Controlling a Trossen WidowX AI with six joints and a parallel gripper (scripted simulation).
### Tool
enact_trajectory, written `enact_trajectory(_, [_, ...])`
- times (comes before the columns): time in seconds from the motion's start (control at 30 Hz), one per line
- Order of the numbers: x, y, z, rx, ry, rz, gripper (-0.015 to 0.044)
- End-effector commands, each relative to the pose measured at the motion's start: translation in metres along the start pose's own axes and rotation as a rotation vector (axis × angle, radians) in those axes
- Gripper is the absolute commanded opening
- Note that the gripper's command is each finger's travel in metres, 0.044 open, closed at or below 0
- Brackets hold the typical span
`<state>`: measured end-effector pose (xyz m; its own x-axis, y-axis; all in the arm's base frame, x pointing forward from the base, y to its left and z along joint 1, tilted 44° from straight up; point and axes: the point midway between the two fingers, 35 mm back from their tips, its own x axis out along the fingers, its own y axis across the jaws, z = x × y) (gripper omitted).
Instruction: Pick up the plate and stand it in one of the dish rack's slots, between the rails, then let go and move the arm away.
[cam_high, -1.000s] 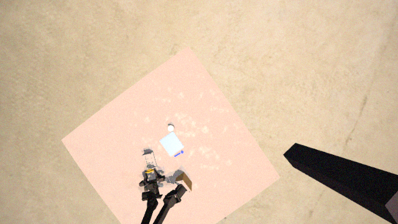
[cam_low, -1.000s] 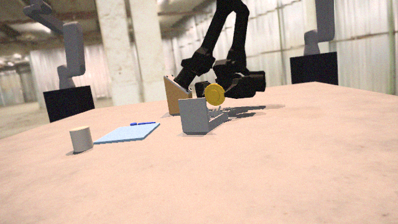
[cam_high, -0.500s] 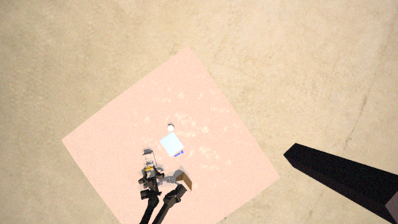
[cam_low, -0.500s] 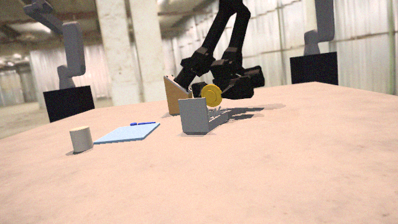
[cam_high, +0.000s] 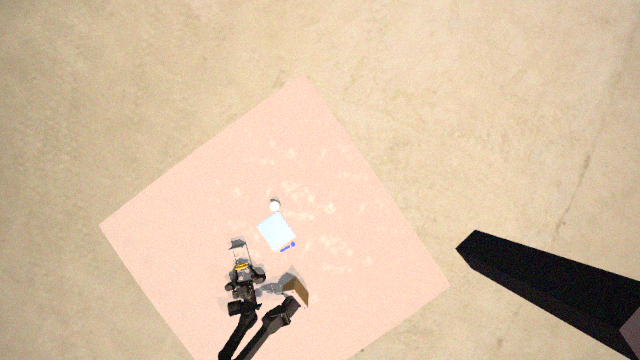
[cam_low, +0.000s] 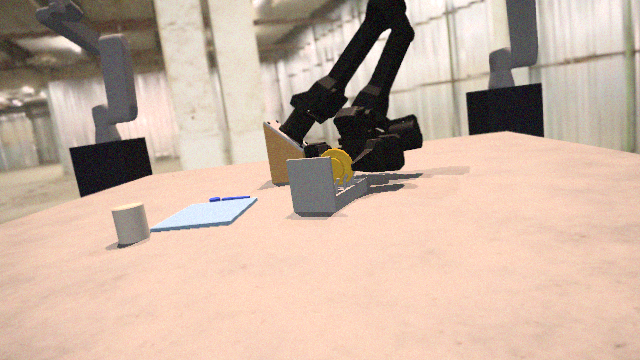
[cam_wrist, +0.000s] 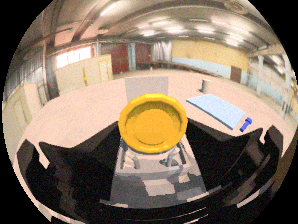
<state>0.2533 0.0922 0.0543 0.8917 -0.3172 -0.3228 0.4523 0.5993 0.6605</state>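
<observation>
Nearest the exterior camera lies a broad stretch of the pink table top (cam_low: 450, 260), with room on every side of the small cluster of things. A short cream cylinder (cam_low: 130, 223) stands toward the left, and just beyond it a flat pale-blue sheet (cam_low: 205, 213) lies with a blue pen (cam_low: 229, 198) along its far edge. To their right sits the grey dish rack (cam_low: 312, 187), its tall end panel facing the camera and hiding most of the rails behind it.

The yellow plate (cam_low: 340, 165) stands on edge over the rack, its lower rim down behind the end panel, so whether it touches the rails cannot be told here. The gripper (cam_wrist: 154, 163) is clamped on the plate, jaws fairly wide apart around it (the fingers show only as dark masses on either side in the wrist view). That view shows the plate's face full on with the rack's grey bars directly beneath, which the exterior view conceals.

Behind the rack a tan wedge-shaped block (cam_low: 280, 155) stands close to the arm.

From above, the arm (cam_high: 245, 320) covers the plate almost entirely; only a thin yellow sliver shows.
</observation>
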Motion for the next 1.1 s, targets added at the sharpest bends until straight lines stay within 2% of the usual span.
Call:
enact_trajectory(0.0, [0.0007, 0.0015, -0.0026, 0.013, -0.008, 0.003, 0.0000])
enact_trajectory(0.37, [0.0000, 0.0000, 0.0000, 0.000, 0.000, 0.000, 0.0000])
enact_trajectory(0.87, [0.0001, 0.0007, 0.0001, 0.007, -0.002, 0.002, 0.0394])
enact_trajectory(1.07, [0.0001, 0.0007, 0.0001, 0.007, -0.002, 0.002, 0.0400])
